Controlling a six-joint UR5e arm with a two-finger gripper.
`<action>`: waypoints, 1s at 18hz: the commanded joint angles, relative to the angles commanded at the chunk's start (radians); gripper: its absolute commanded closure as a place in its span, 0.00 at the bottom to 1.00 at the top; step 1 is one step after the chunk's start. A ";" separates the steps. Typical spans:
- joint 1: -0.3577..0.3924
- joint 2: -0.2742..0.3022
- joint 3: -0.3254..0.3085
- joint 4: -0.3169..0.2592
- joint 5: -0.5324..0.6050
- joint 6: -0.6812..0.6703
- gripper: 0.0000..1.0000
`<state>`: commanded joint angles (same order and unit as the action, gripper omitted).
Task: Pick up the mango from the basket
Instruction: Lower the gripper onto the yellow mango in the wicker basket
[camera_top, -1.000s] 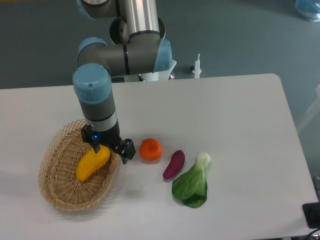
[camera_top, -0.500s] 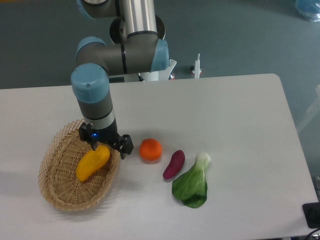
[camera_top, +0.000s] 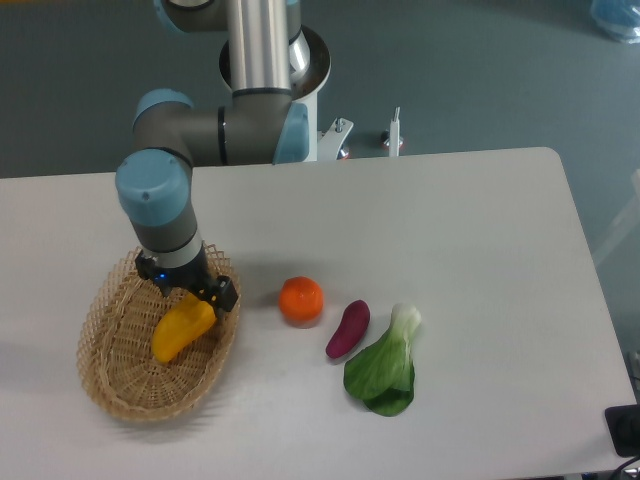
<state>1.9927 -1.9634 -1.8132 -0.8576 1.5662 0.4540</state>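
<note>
While the basket, a shallow oval of tan wicker, sits at the table's left side, it holds only the mango, a smooth yellow fruit shading to orange, lying tilted on the weave. Directly over the mango's upper end hangs the gripper; its fingers are spread, not pinching.

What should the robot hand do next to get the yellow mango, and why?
Probably lower a little and close on the fruit. The gripper hangs right at the upper end of the mango, which lies in the basket. Its fingers are spread and do not yet pinch the mango.
</note>
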 joint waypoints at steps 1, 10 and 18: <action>-0.002 -0.003 0.002 0.009 0.000 0.002 0.00; -0.003 -0.037 0.002 0.020 0.006 0.002 0.01; -0.002 -0.023 0.009 0.023 0.003 0.005 0.59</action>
<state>1.9911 -1.9865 -1.8040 -0.8345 1.5693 0.4586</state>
